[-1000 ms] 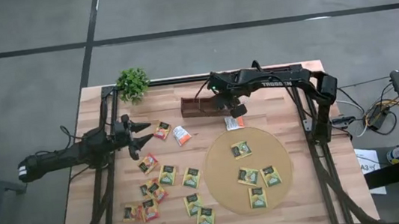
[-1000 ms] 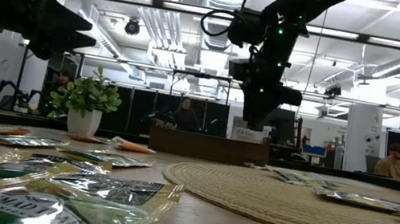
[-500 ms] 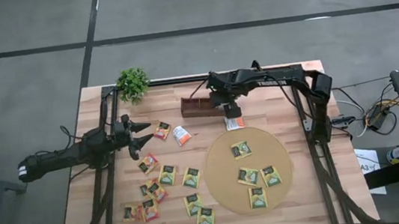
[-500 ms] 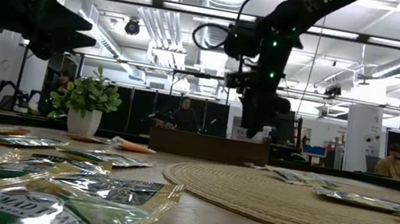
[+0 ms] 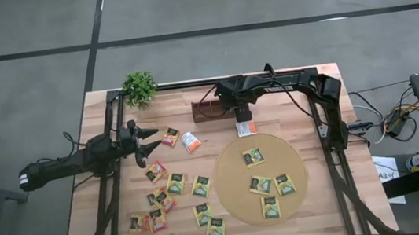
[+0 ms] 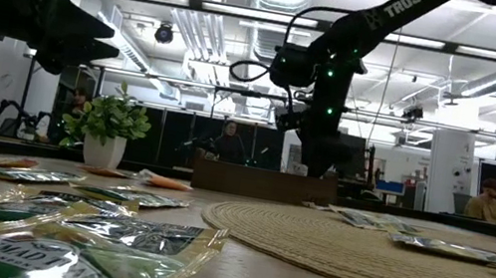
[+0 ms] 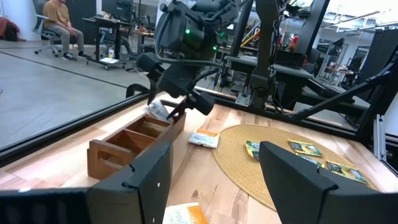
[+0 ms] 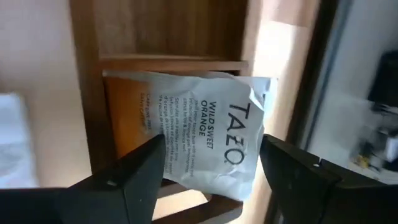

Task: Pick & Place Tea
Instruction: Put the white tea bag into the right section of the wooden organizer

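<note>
The brown wooden tray [image 5: 210, 112] stands at the table's far middle. My right gripper [image 5: 242, 115] hangs over its right-end slot, tipped steeply down and open. A white-and-orange tea sachet [image 8: 208, 146] leans in that slot, its top edge sticking out [image 7: 158, 111] between the spread fingers. Another such sachet [image 5: 245, 128] lies at the round mat's [image 5: 231, 170] far edge. Several yellow-green sachets lie on the mat [image 5: 253, 157] and on the wood to its left [image 5: 175, 184]. My left gripper [image 5: 152, 138] waits level and open at the table's left.
A small potted plant [image 5: 140, 87] stands at the far left corner. A white-and-orange sachet [image 5: 189, 142] and an orange-red one [image 5: 170, 136] lie between the left gripper and the tray. Dark frame rails [image 5: 333, 159] run along both table sides. People sit in the room beyond.
My right gripper has come down and a little toward the table's left, rolling at the wrist, until its fingers stand low at the tray's right-end slot.
</note>
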